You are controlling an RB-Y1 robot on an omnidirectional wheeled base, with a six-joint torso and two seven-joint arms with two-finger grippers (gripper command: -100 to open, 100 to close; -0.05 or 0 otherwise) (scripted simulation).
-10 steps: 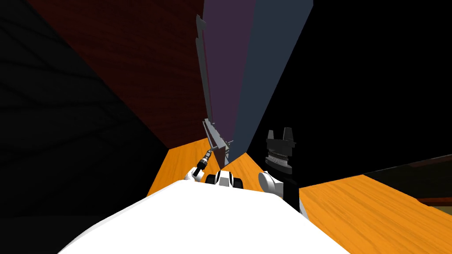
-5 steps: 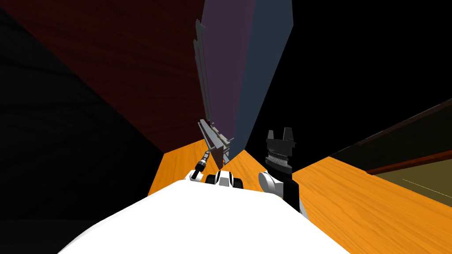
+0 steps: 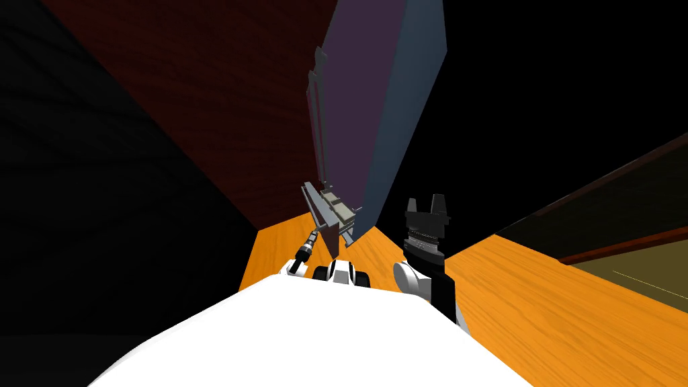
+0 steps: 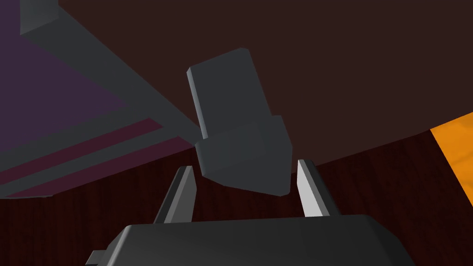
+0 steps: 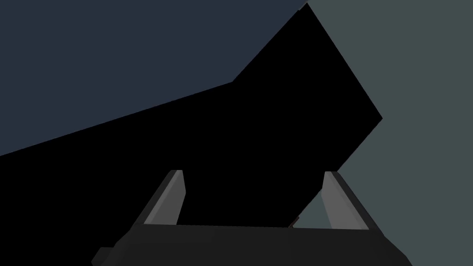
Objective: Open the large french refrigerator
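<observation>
Two left claw [image 4: 245,165] fingers [image 4: 310,189] pinch the handle [image 4: 231,101], dark wall [image 4: 392,194] behind.

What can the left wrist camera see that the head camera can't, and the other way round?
Left wrist view: close up, the left gripper pressing its fingers on both sides of the grey handle. Head view: the right gripper, open and touching nothing, and the door's blue-grey edge. Both: the purple door face, the dark red-brown wood panel and the orange floor.

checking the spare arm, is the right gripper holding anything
No, the right gripper has its fingers standing wide apart with nothing between them.
</observation>
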